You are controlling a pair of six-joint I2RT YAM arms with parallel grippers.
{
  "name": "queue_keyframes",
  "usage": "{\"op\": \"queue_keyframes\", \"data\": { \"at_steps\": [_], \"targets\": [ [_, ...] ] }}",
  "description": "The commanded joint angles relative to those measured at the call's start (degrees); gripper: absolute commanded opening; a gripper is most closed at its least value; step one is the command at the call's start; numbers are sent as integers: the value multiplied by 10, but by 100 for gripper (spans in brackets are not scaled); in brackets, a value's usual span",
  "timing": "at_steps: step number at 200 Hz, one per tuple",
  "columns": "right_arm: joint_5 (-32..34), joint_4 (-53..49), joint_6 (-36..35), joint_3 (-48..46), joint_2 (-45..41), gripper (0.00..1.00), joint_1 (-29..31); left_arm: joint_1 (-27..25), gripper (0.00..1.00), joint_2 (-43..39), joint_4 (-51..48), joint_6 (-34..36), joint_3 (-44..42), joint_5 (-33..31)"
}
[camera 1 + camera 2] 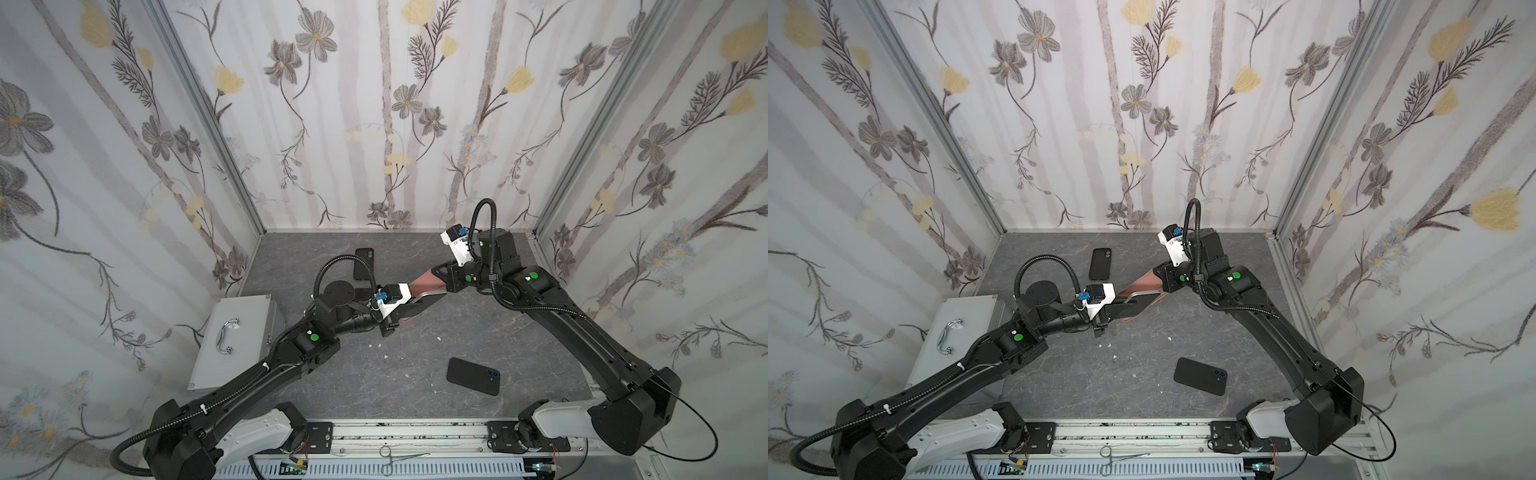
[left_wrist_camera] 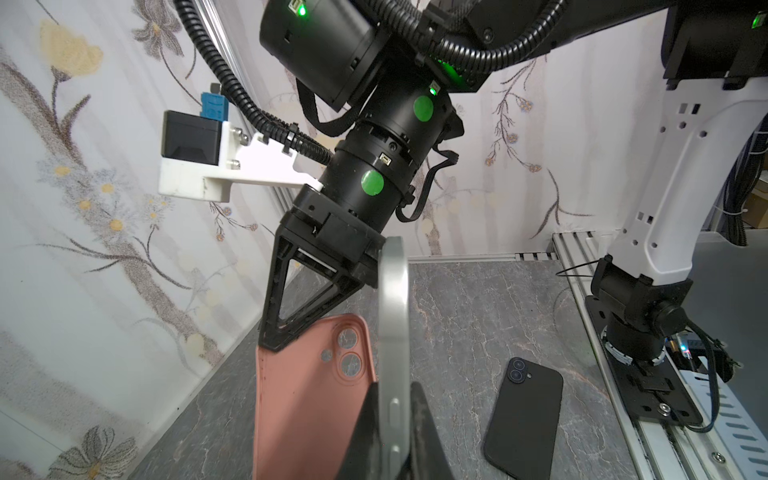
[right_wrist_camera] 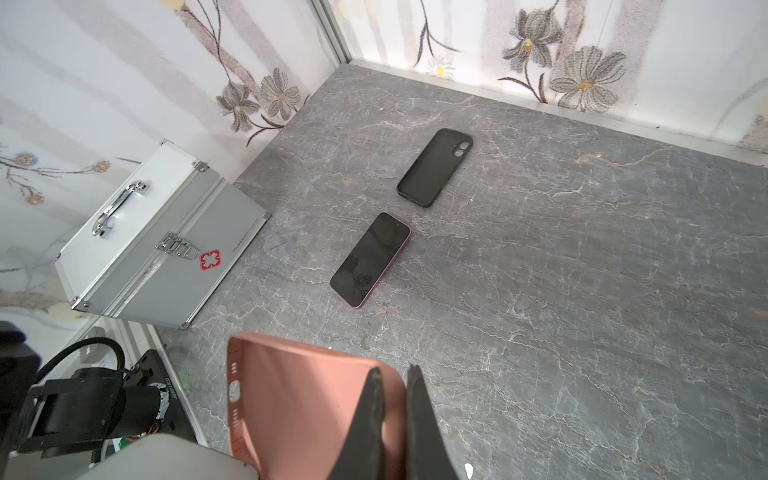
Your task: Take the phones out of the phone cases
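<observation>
With the left pincer (image 2: 392, 397) clamped on the phone (image 2: 392, 307) and the right pincer (image 3: 392, 388) pinching the case (image 3: 299, 399) just beside it, separation looks nearly done, and the next move is probably pulling them apart.

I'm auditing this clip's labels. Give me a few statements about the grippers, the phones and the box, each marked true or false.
1. The left gripper is shut on the silver phone. True.
2. The right gripper is open and holds nothing. False: it is shut on the pink case.
3. The black case near the back wall is empty. True.
4. The metal box has its lid open. False: it is closed, with the latch down.
5. A black phone lies flat on the table, lenses up. True.
</observation>
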Motion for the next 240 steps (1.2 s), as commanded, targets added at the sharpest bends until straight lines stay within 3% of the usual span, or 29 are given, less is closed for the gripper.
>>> {"op": "queue_keyframes", "data": {
  "at_steps": [1, 44, 78, 135, 182, 240],
  "targets": [
    [31, 52, 33, -3, 0, 0, -7, 0, 0, -2, 44, -17, 7, 42],
    [91, 58, 67, -20, -3, 0, -35, 15, 0, -17, 97, -69, -19, 15],
    [161, 95, 92, -54, -23, 0, -38, 35, 0, -39, 140, -138, -49, -48],
    [227, 174, 76, -144, -72, 0, -41, 72, 0, 5, 148, -318, -65, -142],
    [258, 271, 86, -263, -144, 0, -55, 129, 0, 106, 146, -454, -57, -80],
    [204, 273, 91, -281, -124, 0, -70, 151, 0, 242, 142, -496, -28, -26]
  ]
}}
